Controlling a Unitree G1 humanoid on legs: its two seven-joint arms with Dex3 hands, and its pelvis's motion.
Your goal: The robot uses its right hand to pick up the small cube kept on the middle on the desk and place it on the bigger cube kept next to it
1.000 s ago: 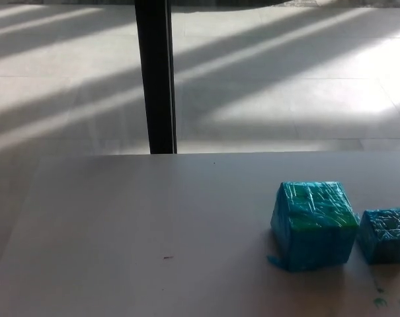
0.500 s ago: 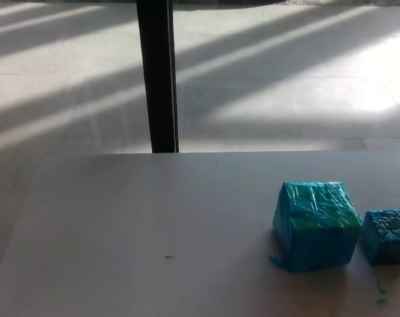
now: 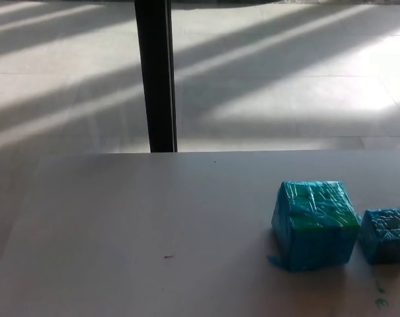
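1. Head view: neither robot hand shows, so whether their fingers are apart or together cannot be told.
2. Nearest, green smudges [image 3: 381, 302] mark the pale desk [image 3: 153, 218] at its lower right, and a tiny dark speck [image 3: 167, 257] lies left of centre.
3. The small cube [image 3: 385, 235], wrapped in blue, sits on the desk at the right edge of the picture, just beside the bigger cube [image 3: 314, 224], which stands to its left with a green-tinged top.
4. Beyond the desk's far edge, a black vertical post [image 3: 155, 76] rises in front of a tiled floor [image 3: 285, 79] crossed by slanting bands of sunlight.
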